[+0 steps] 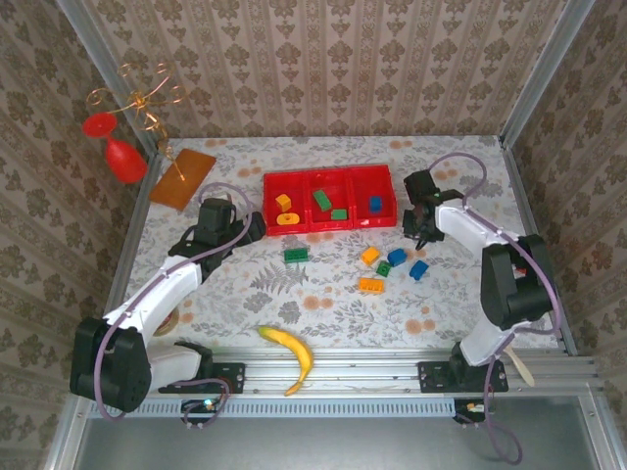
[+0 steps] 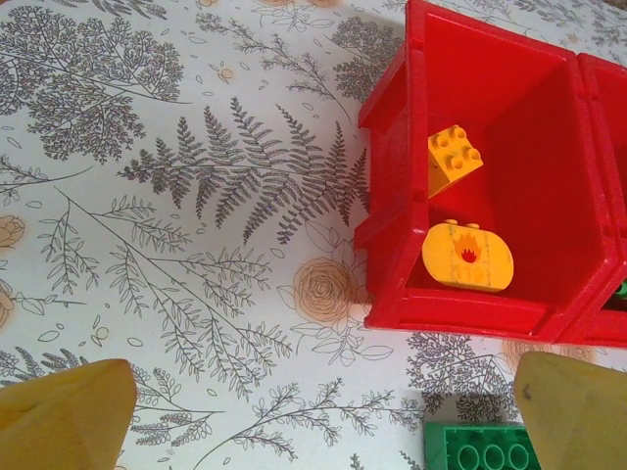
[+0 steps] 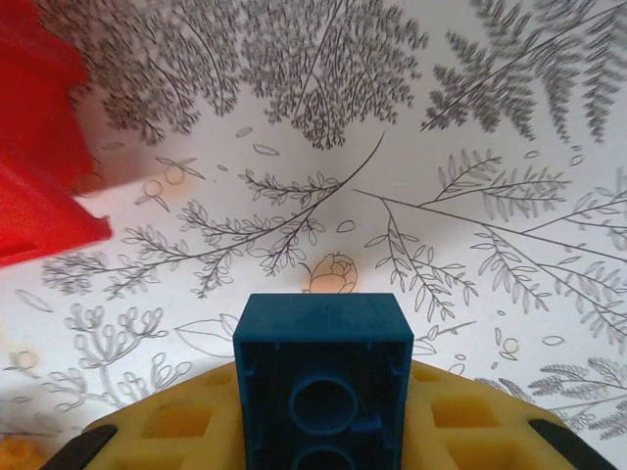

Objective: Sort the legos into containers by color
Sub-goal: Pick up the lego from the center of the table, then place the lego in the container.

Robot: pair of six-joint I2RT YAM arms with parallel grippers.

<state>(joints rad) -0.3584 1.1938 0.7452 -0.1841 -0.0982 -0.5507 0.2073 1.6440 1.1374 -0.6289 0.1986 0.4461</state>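
The red tray (image 1: 328, 176) has orange legos in its left compartment, green ones in the middle and a blue one (image 1: 375, 204) on the right. Loose legos lie in front of it: a green brick (image 1: 296, 255), orange (image 1: 370, 256), a small green one (image 1: 384, 268), two blue (image 1: 397, 258) (image 1: 419, 269) and another orange (image 1: 371, 285). My right gripper (image 1: 419, 225) (image 3: 323, 421), just right of the tray (image 3: 39, 166), is shut on a blue brick (image 3: 323, 382) with its hollow underside facing the camera. My left gripper (image 1: 253, 227) (image 2: 323, 431) is open over bare table beside the tray's left compartment (image 2: 392, 245), with the green brick (image 2: 480, 448) near its right finger.
A yellow banana (image 1: 289, 348) lies near the front rail. An orange-brown board (image 1: 183, 176) with a wire stand and a red glass (image 1: 122, 157) sits at the back left. Patterned walls close in the table on three sides.
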